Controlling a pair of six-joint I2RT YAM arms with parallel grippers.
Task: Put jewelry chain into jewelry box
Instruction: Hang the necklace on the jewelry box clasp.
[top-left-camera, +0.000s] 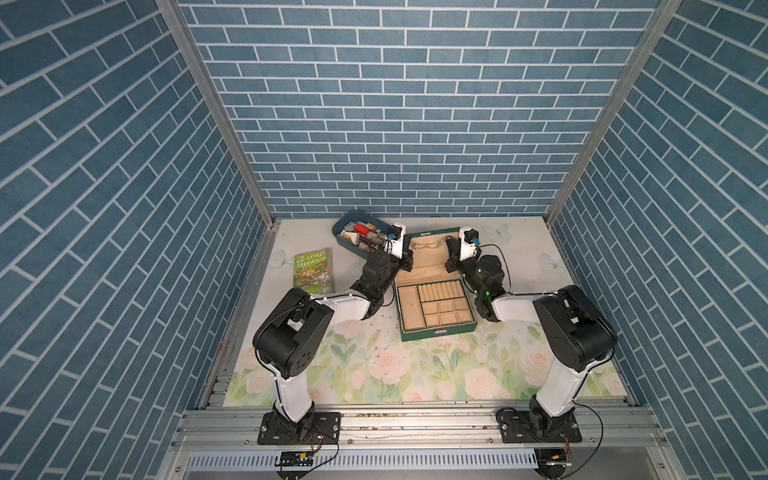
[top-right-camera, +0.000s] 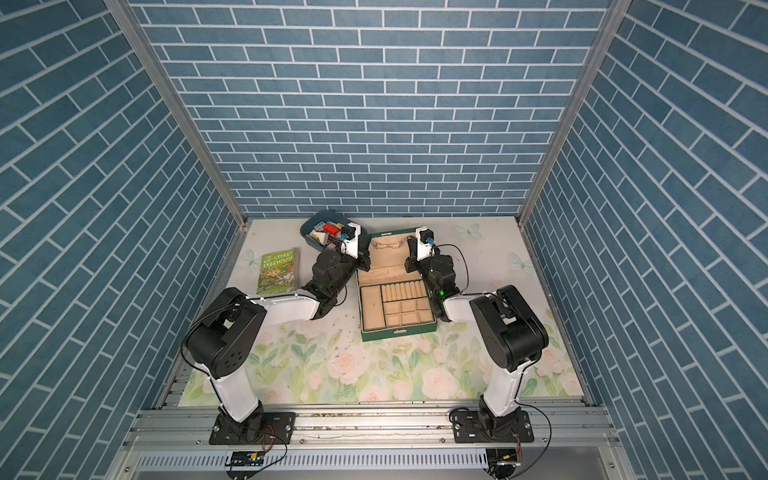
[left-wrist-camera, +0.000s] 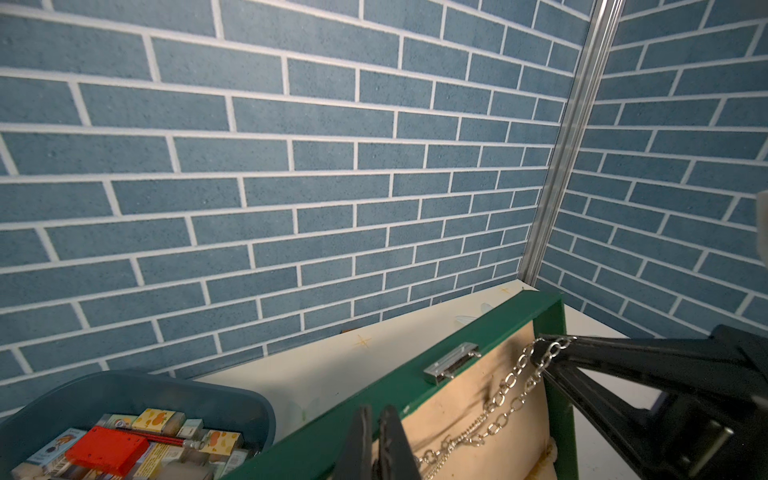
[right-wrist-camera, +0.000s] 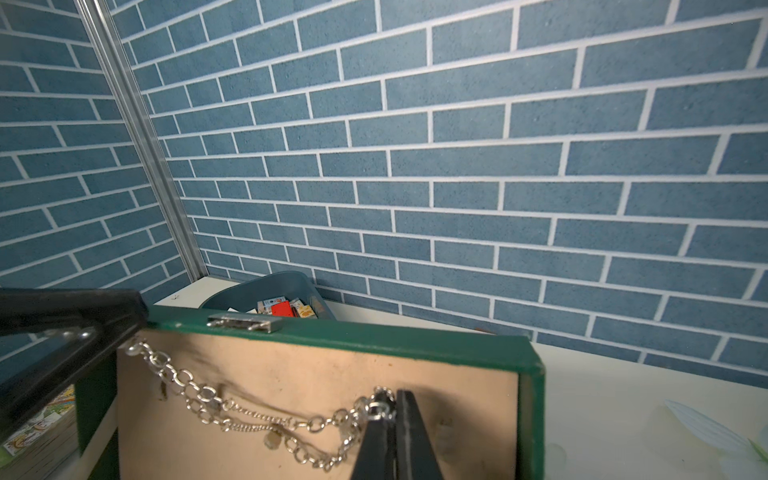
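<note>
- Pinching one end of the thin, pale gold-silver link jewelry chain (right-wrist-camera: 249, 415) with the left gripper (left-wrist-camera: 378, 415), fingers pressed tight together on the links.
- Pinching the other end with the right gripper (right-wrist-camera: 388, 409), fingers likewise closed on a link. Nothing spread on either side.
- Holding the two ends apart, so the chain hangs as a shallow doubled sag with its small pendant near the low point. Probably done to keep so limp a thing from bunching or knotting.
- Hanging just in front of the beige lining of the raised lid (right-wrist-camera: 415, 336) of the dark green hinged jewelry box (top-left-camera: 419, 333), above the rear of the open base. Touching the lining or not: cannot tell.
- Not yet lying in any beige compartment or on the ring rolls; all look bare in both top views.
- Judged next: letting go of both ends here, against the lining of the raised lid.
- Worth watching: a link catching on the lid's metal clasp plate (right-wrist-camera: 243, 323) or on the green rim.
- Standing clear of the work: blue-grey oval tub (left-wrist-camera: 145, 395) of small items, and a green paperback book (top-left-camera: 312, 270) on the floral desk (top-left-camera: 415, 374).
</note>
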